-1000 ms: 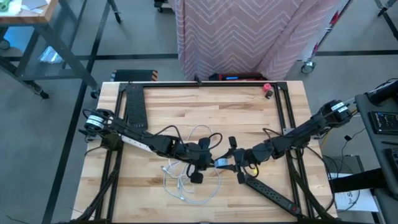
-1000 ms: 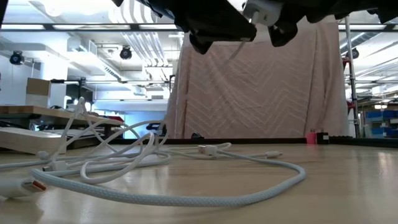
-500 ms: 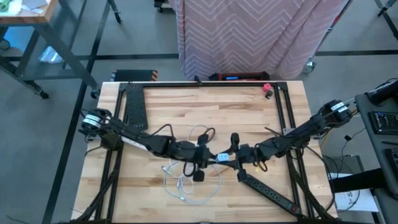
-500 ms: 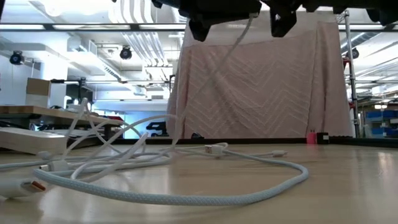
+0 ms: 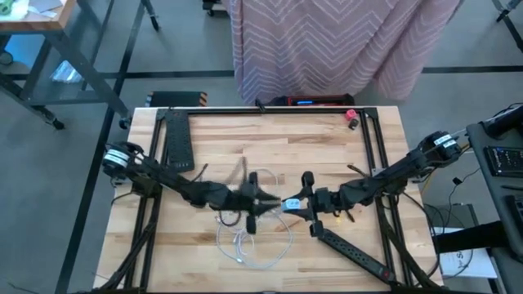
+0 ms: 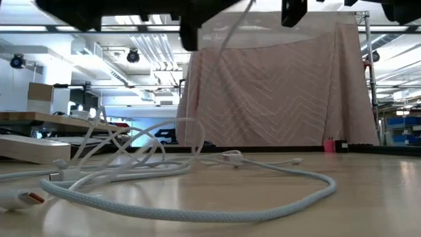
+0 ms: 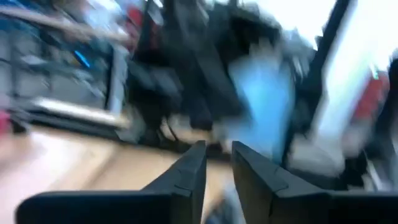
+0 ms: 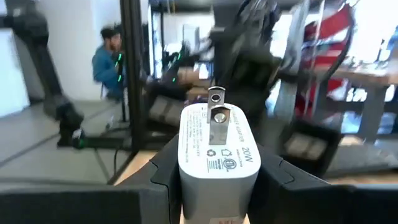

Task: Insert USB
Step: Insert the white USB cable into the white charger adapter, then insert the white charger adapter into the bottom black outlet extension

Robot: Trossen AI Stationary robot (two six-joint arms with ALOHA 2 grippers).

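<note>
A white braided USB cable [image 5: 245, 237] lies in loose loops on the wooden table, and one strand [image 6: 227, 36] rises from the pile to the grippers above. One free plug end [image 6: 26, 196] rests on the table near the camera. My right gripper [image 5: 301, 204] hovers at mid-table, shut on a white wall charger [image 8: 214, 149]. My left gripper [image 5: 263, 201] faces it from the left, a short way off. In the left wrist view its fingers [image 7: 217, 165] stand nearly together; the picture is blurred. My left gripper is opening near the USB cable's raised end, but the blur and the fingers hide any contact. The cable hangs slack below it, with its loops [image 6: 197, 210] on the table. My right gripper pinches the charger's body [image 8: 186, 168] between its two fingers, one on each side. The fingers lie level, reaching toward the table's left. The charger is lifted clear, its labelled face and unfolded prongs [image 8: 216, 115] showing to the wrist camera.
A black power strip [image 5: 351, 251] lies slanting near the right gripper, toward the near right corner. A white power strip [image 6: 33, 148] lies under the left arm. A black plate [image 5: 178, 139] sits at the far left, a small red object [image 5: 351, 116] at the far edge.
Both grippers have risen, shifting slightly toward the far edge. The left gripper has turned to face the charger. The cable's raised strand has been pulled higher, and the loops on the table have shifted with it.
</note>
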